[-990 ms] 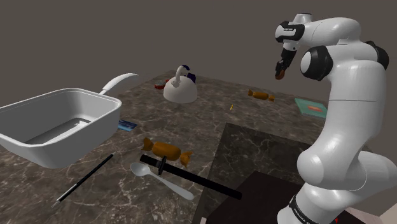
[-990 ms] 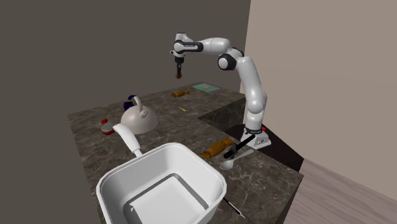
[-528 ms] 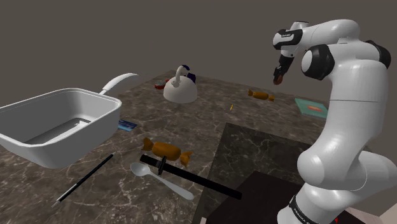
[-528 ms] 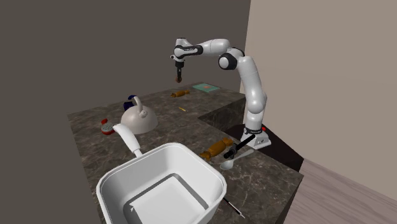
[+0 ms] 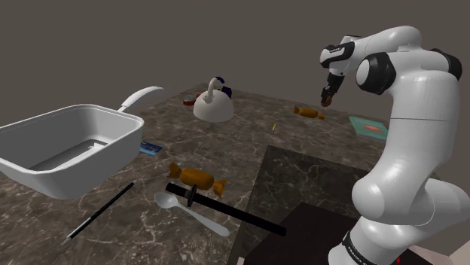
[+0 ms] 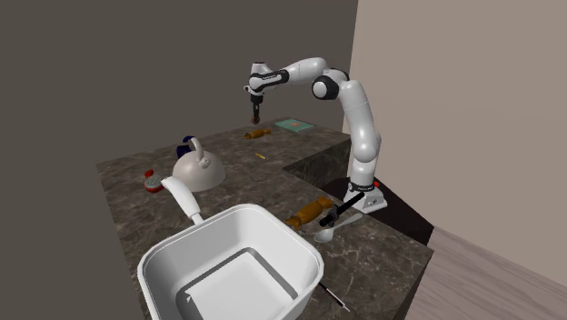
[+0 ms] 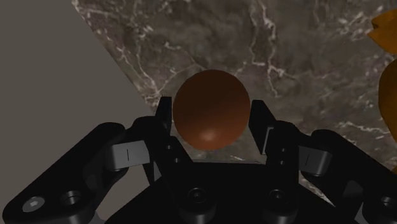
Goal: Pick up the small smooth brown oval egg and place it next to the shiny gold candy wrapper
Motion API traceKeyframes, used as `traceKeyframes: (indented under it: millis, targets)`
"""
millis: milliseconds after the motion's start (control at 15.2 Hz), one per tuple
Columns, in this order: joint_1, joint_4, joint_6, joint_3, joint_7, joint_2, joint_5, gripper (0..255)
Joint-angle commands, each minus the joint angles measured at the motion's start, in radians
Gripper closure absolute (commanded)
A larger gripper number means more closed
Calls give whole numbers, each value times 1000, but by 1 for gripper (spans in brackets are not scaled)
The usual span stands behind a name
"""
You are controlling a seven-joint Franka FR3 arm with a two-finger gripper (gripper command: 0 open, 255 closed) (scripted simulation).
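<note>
Wrist view: candy point(image 7: 387, 83) beside egg point(image 7: 211, 108) cut off at frame edge.
Shoulder view: arm point(image 5: 410, 105) hides part of teal card point(image 5: 367, 126); basin point(image 5: 83, 169) cut by frame edge.
Second exterior view: red-white item point(image 6: 152, 180) near kettle point(image 6: 198, 169) too small to identify.

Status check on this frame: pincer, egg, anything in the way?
Pincer shut on brown egg, held above the counter. Far gold candy wrapper lies just below, slightly aside. Drop path looks open.

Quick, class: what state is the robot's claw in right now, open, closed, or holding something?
Claw: closed on the brown egg, held in the air above the dark veined counter.
</note>
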Motion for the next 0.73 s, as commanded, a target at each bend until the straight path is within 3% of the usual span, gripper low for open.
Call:
traceKeyframes:
  millis: [0, 660]
  targets:
    - [1, -33, 31, 0, -1, -2, 0, 255]
    - [2, -51, 51, 1, -2, 0, 1, 255]
